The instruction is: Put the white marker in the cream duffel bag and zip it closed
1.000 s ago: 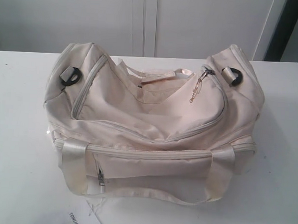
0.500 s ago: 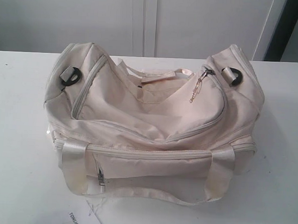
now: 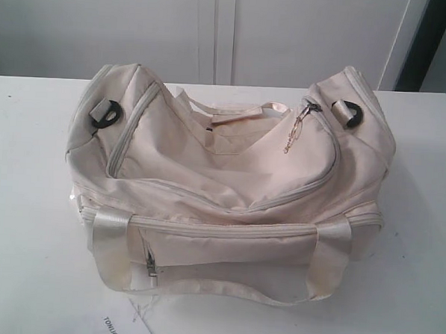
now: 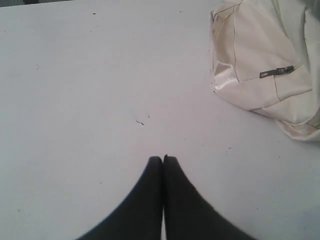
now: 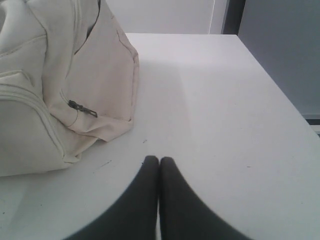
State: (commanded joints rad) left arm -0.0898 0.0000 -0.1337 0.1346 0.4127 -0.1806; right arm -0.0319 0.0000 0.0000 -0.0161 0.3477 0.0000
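the cream duffel bag [image 3: 229, 190] sits in the middle of the white surface [image 3: 23, 261], its long side and front pocket facing the exterior camera. its curved top zipper [image 3: 281, 196] runs across the sagging top panel, and a gold chain pull [image 3: 293, 133] hangs from the right end of that curve. a black ring [image 3: 104, 114] shows at the left end and another [image 3: 348, 112] at the right end. a flat paper tag [image 3: 121, 328] with black letters lies on the surface just in front of the bag. where the white marker is cannot be told from these views. the left pincer [image 4: 163, 159] has its fingertips pressed together, holding nothing, over bare surface near one end of the bag. the right pincer [image 5: 159, 160] is likewise pinched tight and empty, near the bag's other end.
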